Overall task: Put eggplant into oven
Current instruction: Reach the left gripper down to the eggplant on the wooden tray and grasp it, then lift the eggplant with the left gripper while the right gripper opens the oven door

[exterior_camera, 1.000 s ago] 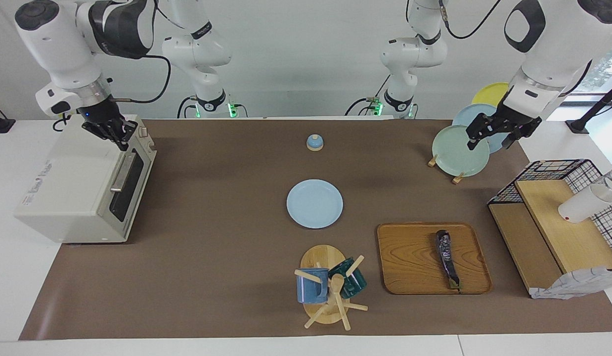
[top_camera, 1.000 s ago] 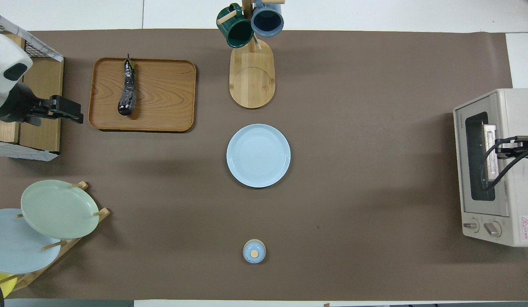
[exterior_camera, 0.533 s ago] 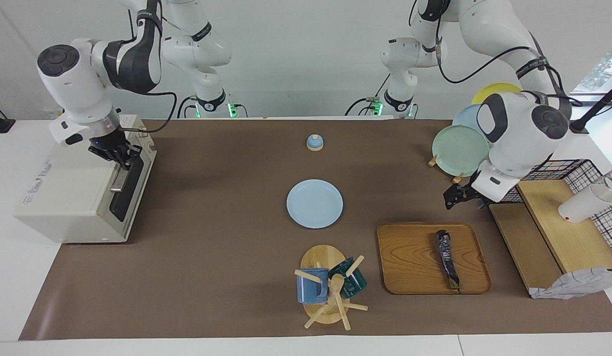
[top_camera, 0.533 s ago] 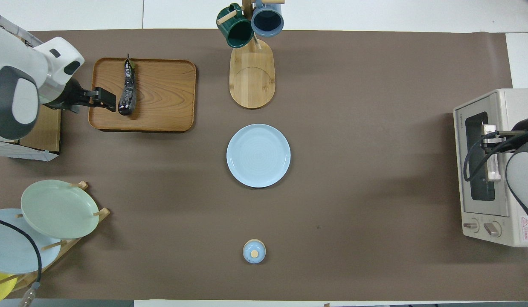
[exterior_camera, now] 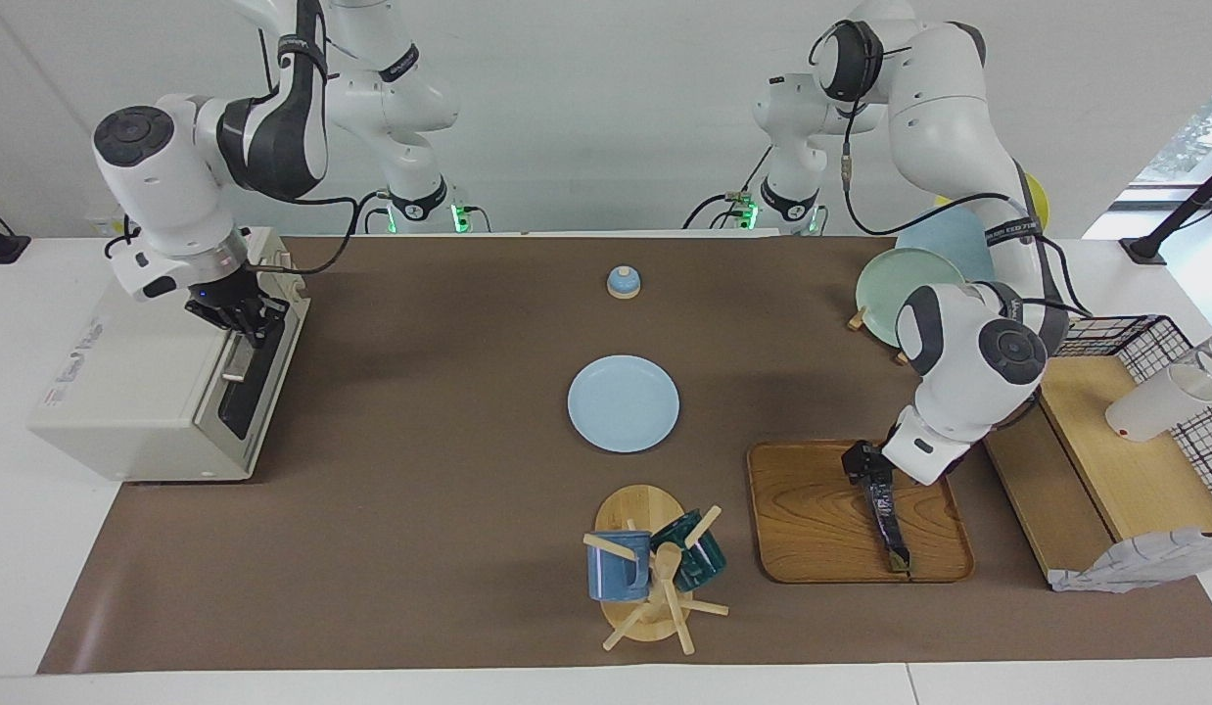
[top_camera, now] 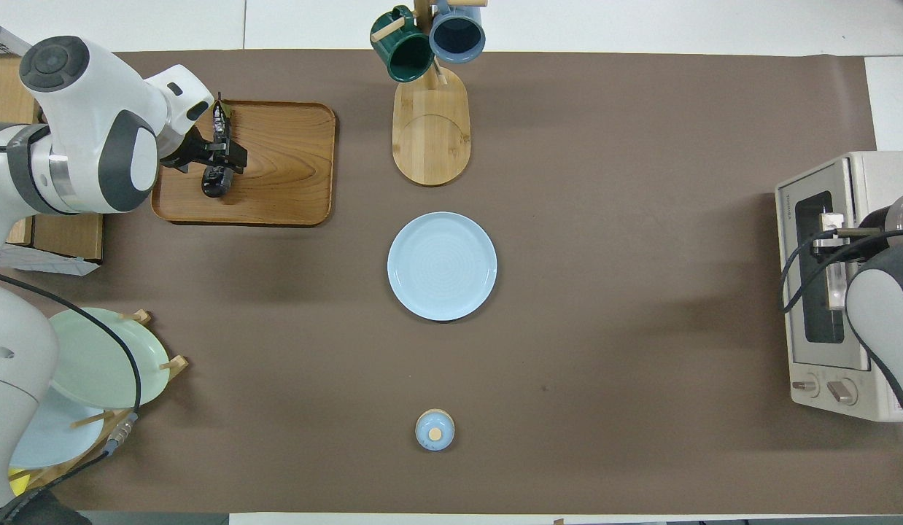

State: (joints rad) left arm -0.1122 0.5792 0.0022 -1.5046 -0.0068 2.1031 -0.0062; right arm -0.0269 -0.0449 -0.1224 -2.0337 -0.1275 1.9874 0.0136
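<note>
Eggplant (exterior_camera: 885, 511) lies on wooden tray (exterior_camera: 812, 514), untouched | left gripper (exterior_camera: 861, 460) over its blunt end, jaw state — cannot tell | right gripper (exterior_camera: 242, 318) at oven (exterior_camera: 141, 392) door handle, grip unclear | step: reach-to-grasp; oven door looks closed | next — you lower squarely, close mid-body.

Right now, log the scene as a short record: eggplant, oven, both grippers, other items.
eggplant: lying on the wooden tray
oven: door shut, at the right arm's end of the table
left gripper: over the eggplant's end nearer the robots
right gripper: at the oven's door handle
other items: light blue plate, mug tree, plate rack
</note>
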